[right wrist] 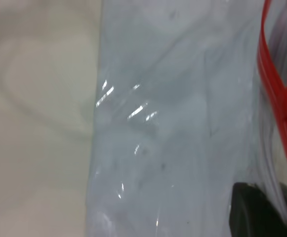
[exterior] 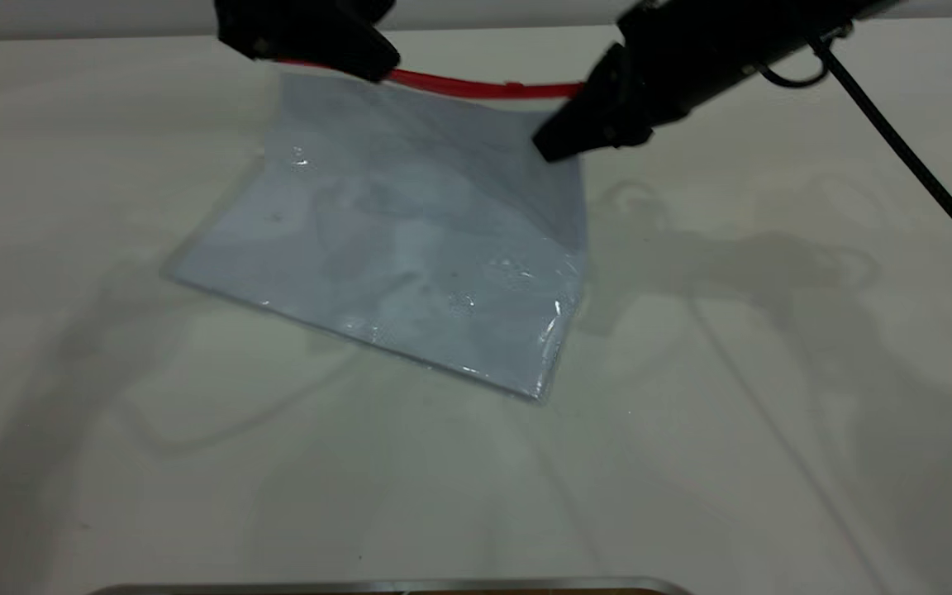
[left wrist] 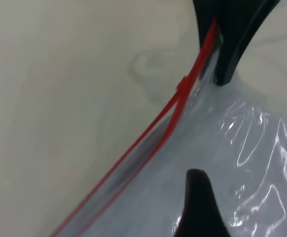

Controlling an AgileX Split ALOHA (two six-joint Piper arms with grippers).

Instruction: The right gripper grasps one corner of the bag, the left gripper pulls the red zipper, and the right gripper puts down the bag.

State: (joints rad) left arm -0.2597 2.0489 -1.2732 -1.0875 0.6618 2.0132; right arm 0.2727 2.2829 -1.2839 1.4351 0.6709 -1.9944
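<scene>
Clear bag point(exterior: 410, 240) mid-frame, red edge lifted off the table point(exterior: 773, 413), right tool point(exterior: 563, 140) clamping its upper-right corner, left tool point(exterior: 360, 58) at upper left by the red zipper point(exterior: 476, 84), grip open.

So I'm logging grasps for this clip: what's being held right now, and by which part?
The right gripper holds the bag by its raised corner at one end of the red zipper. The left gripper holds nothing.
</scene>
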